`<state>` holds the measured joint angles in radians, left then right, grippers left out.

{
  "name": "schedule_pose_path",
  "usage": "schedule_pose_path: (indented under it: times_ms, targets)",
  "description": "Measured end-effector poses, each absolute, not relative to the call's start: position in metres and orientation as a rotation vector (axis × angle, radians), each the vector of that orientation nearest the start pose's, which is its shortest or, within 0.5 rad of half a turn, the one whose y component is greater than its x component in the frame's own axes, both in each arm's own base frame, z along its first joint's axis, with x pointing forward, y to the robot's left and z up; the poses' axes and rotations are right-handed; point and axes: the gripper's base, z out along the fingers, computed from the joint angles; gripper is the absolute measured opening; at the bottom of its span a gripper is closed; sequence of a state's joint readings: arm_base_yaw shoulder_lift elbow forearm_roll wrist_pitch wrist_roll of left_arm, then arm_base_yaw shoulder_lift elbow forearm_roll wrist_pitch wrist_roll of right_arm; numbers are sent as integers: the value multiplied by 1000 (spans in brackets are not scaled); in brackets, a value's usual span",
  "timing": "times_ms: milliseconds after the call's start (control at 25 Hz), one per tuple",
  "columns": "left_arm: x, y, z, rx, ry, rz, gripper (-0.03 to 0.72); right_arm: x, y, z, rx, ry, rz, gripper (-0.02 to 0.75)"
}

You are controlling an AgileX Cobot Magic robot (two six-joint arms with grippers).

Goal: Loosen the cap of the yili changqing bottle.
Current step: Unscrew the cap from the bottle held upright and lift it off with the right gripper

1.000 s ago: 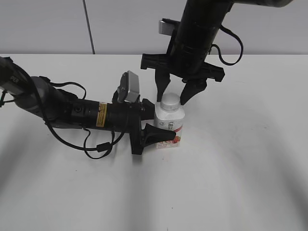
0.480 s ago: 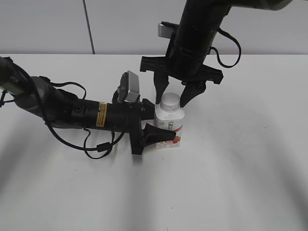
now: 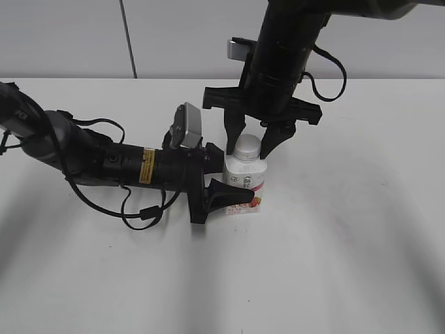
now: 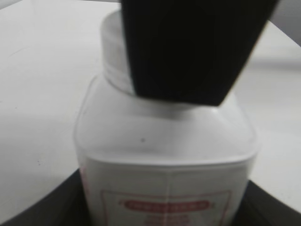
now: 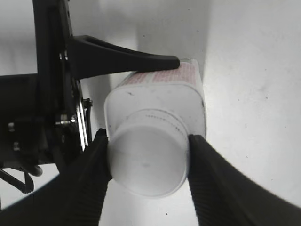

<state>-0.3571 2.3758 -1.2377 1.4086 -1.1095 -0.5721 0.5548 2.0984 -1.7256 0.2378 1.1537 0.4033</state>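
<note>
The yili changqing bottle (image 3: 245, 182) stands upright on the white table, white with a pink-red label. My left gripper (image 3: 229, 177) reaches in sideways from the left and is shut on the bottle's body; in the left wrist view the bottle (image 4: 164, 160) fills the space between the jaws. The white cap (image 3: 247, 145) is on the neck. My right gripper (image 3: 249, 149) hangs straight down over it, and its ribbed fingers (image 5: 89, 183) press both sides of the cap (image 5: 148, 160). One right finger (image 4: 193, 52) hides most of the cap (image 4: 113, 52) in the left wrist view.
The white table (image 3: 348, 243) extends around the bottle on all sides, with a pale wall behind it. The left arm with its cables (image 3: 104, 163) lies low across the left half of the table.
My right gripper has come down over the cap and its fingers have closed in onto it. The left gripper and the bottle have not moved.
</note>
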Motion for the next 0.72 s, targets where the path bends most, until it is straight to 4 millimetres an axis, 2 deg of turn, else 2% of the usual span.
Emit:
schedule_pose_path:
  times_ms: [280, 720]
  targets:
    - [352, -218, 55, 1411, 1476, -1048, 432, 359, 246, 210, -229, 3089, 400, 404]
    - [351, -218, 55, 1415, 1475, -1048, 433, 359, 246, 210, -887, 2911, 377, 403]
